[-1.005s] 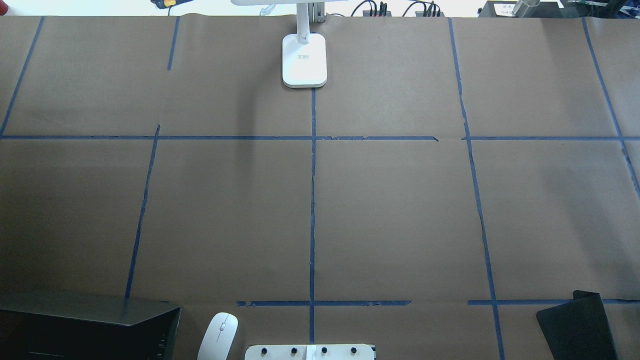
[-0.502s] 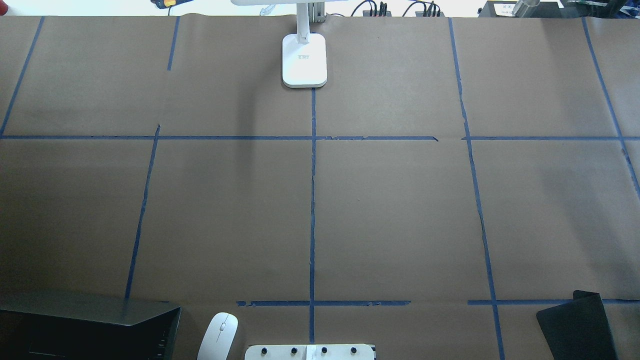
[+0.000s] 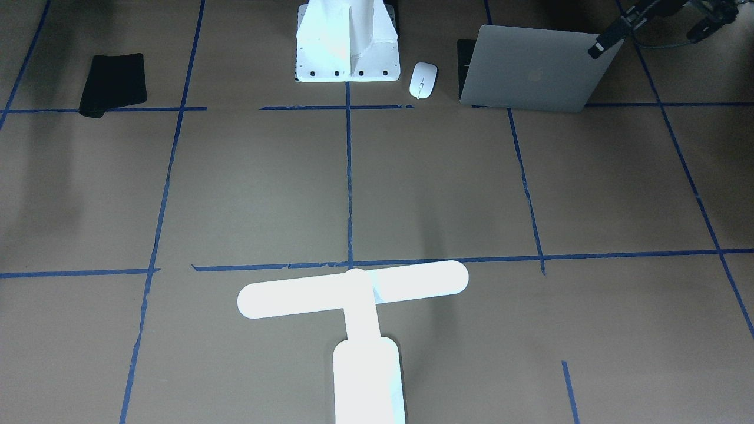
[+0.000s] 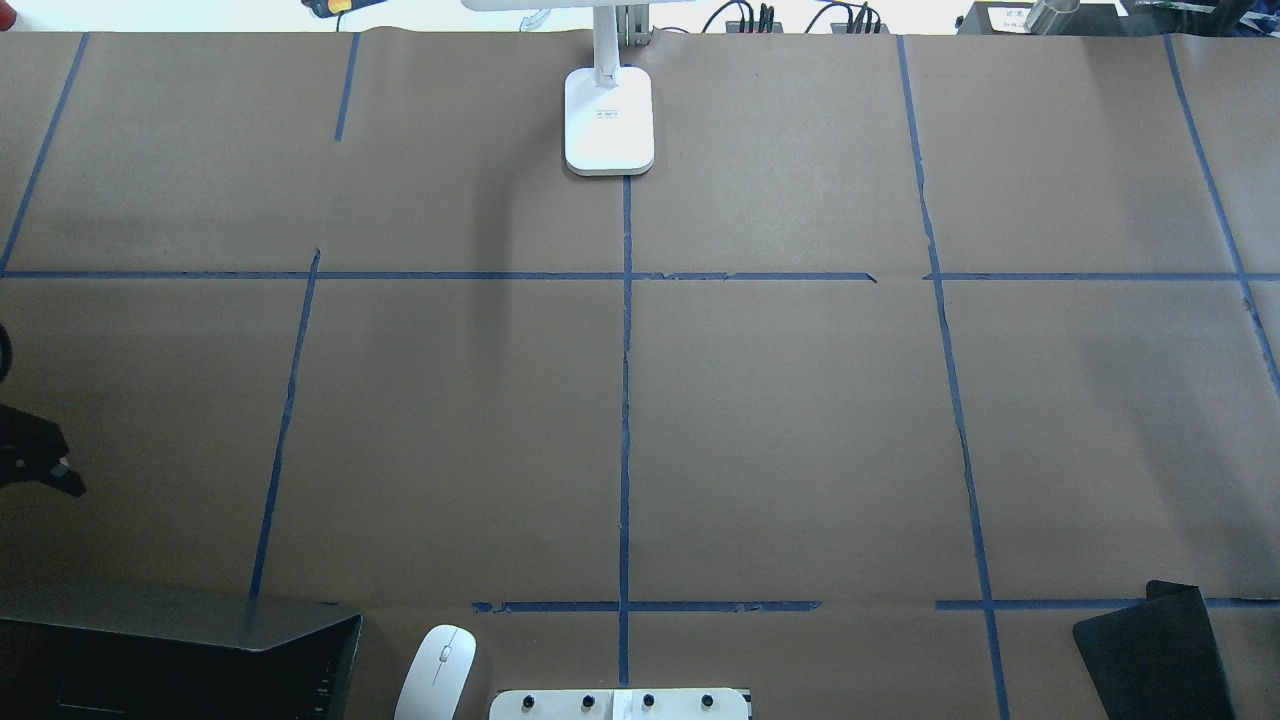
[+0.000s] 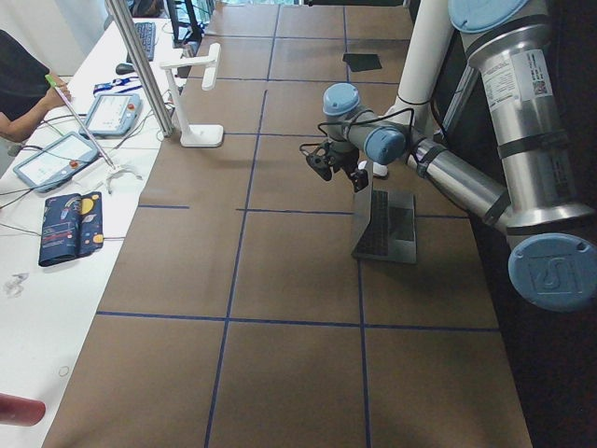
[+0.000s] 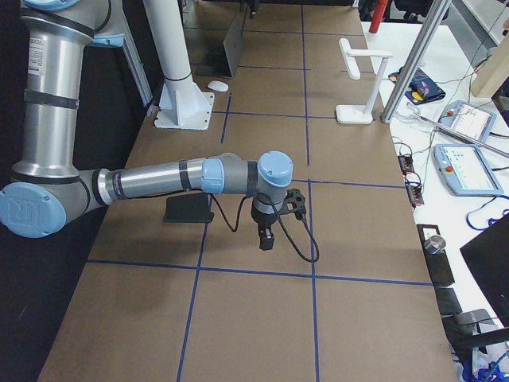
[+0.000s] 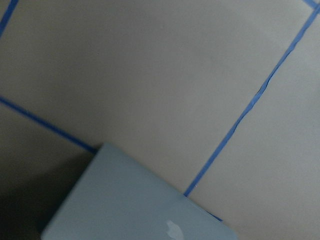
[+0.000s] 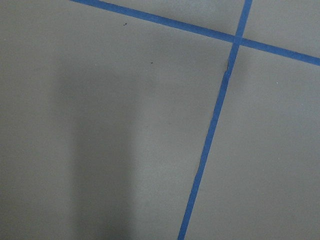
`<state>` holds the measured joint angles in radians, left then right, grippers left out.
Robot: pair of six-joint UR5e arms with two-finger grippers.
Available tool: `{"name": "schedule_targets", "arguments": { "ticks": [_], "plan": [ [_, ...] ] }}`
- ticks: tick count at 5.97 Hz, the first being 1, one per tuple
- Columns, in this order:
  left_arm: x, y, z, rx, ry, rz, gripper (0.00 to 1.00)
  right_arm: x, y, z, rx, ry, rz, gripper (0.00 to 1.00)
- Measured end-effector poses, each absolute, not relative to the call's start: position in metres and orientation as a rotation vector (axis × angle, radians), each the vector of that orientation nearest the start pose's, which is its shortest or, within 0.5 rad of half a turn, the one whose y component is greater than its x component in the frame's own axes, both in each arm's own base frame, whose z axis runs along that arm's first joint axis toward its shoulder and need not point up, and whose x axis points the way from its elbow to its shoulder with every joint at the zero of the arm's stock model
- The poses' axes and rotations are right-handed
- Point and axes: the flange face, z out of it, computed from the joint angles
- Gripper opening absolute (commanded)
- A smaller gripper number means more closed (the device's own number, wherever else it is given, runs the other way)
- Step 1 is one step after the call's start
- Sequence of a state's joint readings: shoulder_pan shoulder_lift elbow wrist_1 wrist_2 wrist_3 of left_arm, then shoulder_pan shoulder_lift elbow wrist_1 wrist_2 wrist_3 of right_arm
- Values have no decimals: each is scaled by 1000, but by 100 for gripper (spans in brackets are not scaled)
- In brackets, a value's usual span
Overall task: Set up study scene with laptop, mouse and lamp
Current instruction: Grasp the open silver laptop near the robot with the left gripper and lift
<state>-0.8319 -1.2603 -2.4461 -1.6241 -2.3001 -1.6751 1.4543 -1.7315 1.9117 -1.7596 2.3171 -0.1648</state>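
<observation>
1. Desk (image 7: 150, 75): brown paper covering, which fills most of the view. The picture is slightly soft.
2. Laptop (image 7: 135, 200): only the silver-grey lid shows, seen from its outer face and cut off at the bottom. One rounded corner points upward.
3. Apple logo (image 7: 173, 229): a pale mark on the lid, only partly in view.
4. Long tape line (image 7: 250, 102): blue, running diagonally from the upper right down to the lid's upper edge, where it passes behind the lid.
5. Second tape line (image 7: 45, 122): blue, entering from the left and ending at the lid's corner.
6. Short tape strip (image 7: 7, 11): blue, crossing the upper left.
7. Shadow (image 7: 35, 185): a dark patch on the desk just beside the lid, below the second tape line.
</observation>
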Motion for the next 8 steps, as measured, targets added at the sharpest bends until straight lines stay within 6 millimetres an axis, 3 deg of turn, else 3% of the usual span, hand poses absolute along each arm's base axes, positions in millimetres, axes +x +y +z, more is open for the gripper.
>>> {"name": "schedule_targets", "arguments": {
  "ticks": [2,4,8],
  "plan": [
    [165,-261,343,-502,797,-740,100,15,-422,586,6,-771,-260,100],
    [167,-254,340,-533,765,-849,100,14,-427,589,0,-781,-255,100],
    [214,-227,350,-555,639,-937,100,12,-430,591,18,-782,-267,100]
  ]
}}
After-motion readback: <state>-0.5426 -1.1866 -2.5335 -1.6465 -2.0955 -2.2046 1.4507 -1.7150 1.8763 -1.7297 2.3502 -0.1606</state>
